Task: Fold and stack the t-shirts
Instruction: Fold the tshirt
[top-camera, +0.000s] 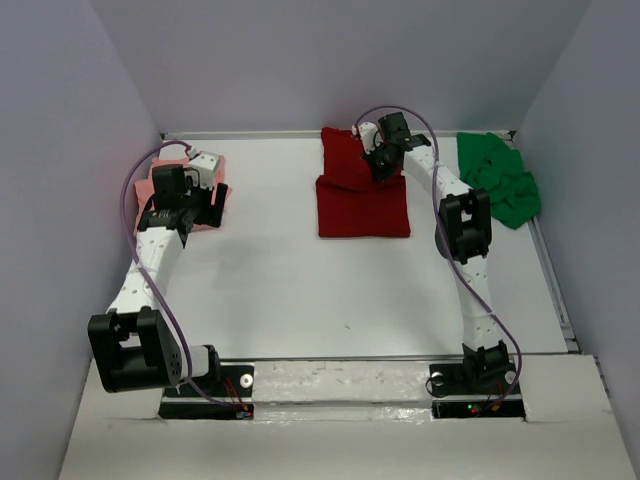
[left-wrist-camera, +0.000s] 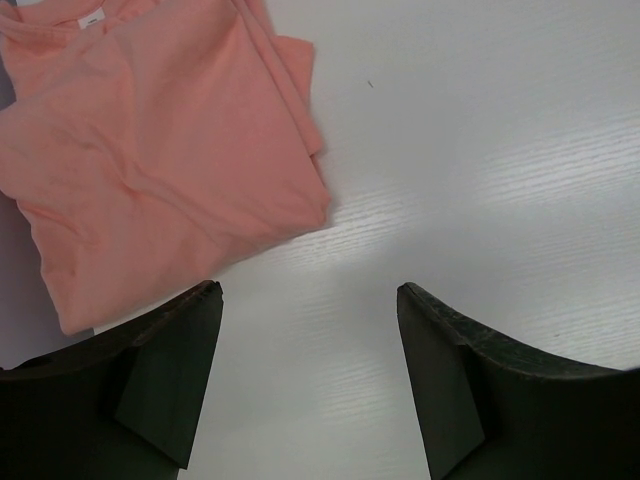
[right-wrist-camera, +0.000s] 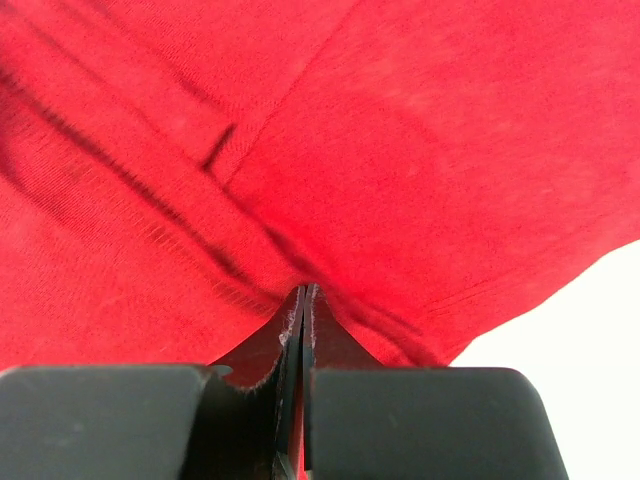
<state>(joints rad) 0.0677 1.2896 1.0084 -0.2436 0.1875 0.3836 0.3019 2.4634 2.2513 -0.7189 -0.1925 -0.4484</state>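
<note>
- At the far middle of the white table (top-camera: 300, 290), the dark red t-shirt (top-camera: 360, 205) lies partly folded, its long axis running from the far edge toward the arm bases.
- The right gripper (right-wrist-camera: 303, 300) is pinched tight on a ridge of red cloth at the shirt's far right part. Most of the shirt lies nearer the bases and to its left (a fold would likely carry cloth that way).
- The left gripper (left-wrist-camera: 310, 370) gapes wide, holding nothing, above bare table just beside the folded salmon pink t-shirt (left-wrist-camera: 160, 150) at far left.
- The bright green t-shirt (top-camera: 498, 178) sits crumpled at far right, nearest the right arm.
- Up close, the red cloth looks soft and creased, with a seam showing.
</note>
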